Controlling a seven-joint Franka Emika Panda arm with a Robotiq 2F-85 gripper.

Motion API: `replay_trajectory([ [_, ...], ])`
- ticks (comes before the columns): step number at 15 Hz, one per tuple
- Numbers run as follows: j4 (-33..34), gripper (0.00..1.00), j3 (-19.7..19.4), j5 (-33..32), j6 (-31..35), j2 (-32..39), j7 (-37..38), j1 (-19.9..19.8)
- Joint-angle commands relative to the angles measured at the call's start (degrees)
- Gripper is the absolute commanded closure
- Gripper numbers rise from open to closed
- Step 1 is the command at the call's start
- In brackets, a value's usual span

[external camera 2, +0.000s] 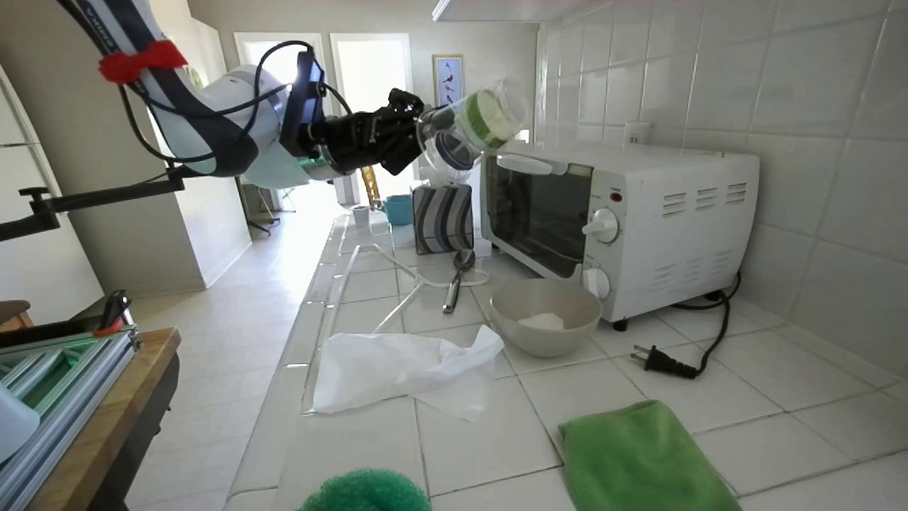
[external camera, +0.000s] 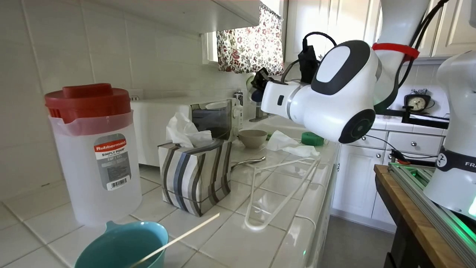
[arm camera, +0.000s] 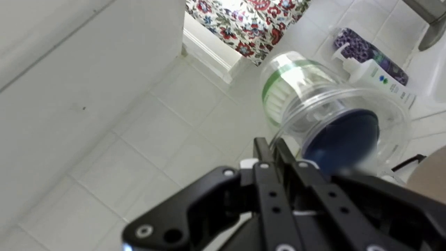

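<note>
Cup (arm camera: pixel 299 90) hangs tilted above the counter (external camera 2: pixel 355 443), gripper (arm camera: pixel 271 143) clenched on its edge; lift looks done, cup not set down yet

I have a clear cup (arm camera: pixel 313 94) up in the air, above the tiled counter (external camera 2: pixel 489 447). It is see-through, with a green band around its body and a wide rim. My gripper (arm camera: pixel 271 144) pinches that rim between its fingertips. The cup is tilted, its mouth facing back toward me, where a dark blue round patch (arm camera: pixel 345 139) shows.
</note>
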Motion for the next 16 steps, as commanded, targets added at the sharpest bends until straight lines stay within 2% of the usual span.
replay_trajectory([
  [1,-0.04,0.98,-1.0,-2.86,-8.91,1.06,-1.45,1.28],
  [3,-0.32,0.98,-1.28,-6.29,-14.71,2.28,-1.35,1.51],
  [4,-0.25,0.98,-0.54,-3.76,-9.44,1.23,-2.71,0.75],
  [5,0.12,0.98,-0.64,-3.89,-12.08,2.56,-2.04,0.99],
  [7,-0.1,0.98,-0.15,-2.22,-7.02,2.06,-3.2,0.36],
  [9,0.54,0.98,-1.07,-3.86,-15.22,4.7,-2.57,1.47],
  [10,0.52,0.98,-0.36,-1.67,-9.3,3.16,-3.63,0.36],
  [11,0.5,0.98,-1.01,-3.47,-15.35,4.39,-3.45,1.24],
  [13,0.38,0.98,0.04,-0.64,-7.34,2.01,-4.22,0.05],
  [14,0.73,0.98,-0.19,-0.49,-8.51,2.63,-3.86,0.36],
  [16,1.31,0.98,-0.06,1.78,-4.66,1.72,-3.58,-0.12],
])
